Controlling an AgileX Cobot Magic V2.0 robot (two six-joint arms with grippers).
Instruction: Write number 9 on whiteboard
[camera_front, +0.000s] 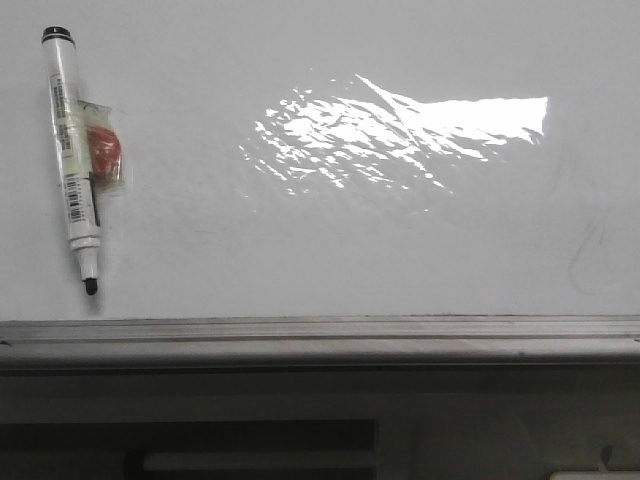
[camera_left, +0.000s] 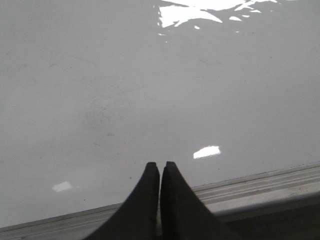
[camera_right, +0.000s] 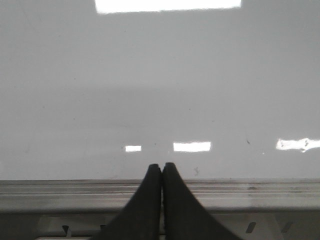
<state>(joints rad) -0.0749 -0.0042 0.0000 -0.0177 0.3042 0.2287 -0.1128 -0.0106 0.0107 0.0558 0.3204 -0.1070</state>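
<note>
Picking up the marker (camera_front: 76, 150) is, by my reading, the step in hand, since the whiteboard (camera_front: 330, 240) carries no number 9 yet, only a faint grey curved smudge (camera_front: 590, 250) near its right side. The marker lies uncapped at the far left of the board, tip toward the grey metal rail (camera_front: 320, 335), with a small red-orange piece taped (camera_front: 105, 150) against its barrel. The left gripper (camera_left: 160, 165) has its fingers pressed together and holds nothing, hovering over bare board just above the rail; the right gripper (camera_right: 162, 166) is likewise closed and empty, at the rail's edge. The left arm looks the better placed for the pickup. To do it well, the fingers should open wide before descending, straddle the barrel across its short axis, and probably close on the taped middle, which seems meant as a grip and keeps the tip clear. Lifting straight up first would avoid dragging ink across the board. For room, the middle of the board is open, though the glare patch (camera_front: 400, 130) may hide strokes there. The rail bounds the near edge, and the marker lies close to the left edge of the front view.
</note>
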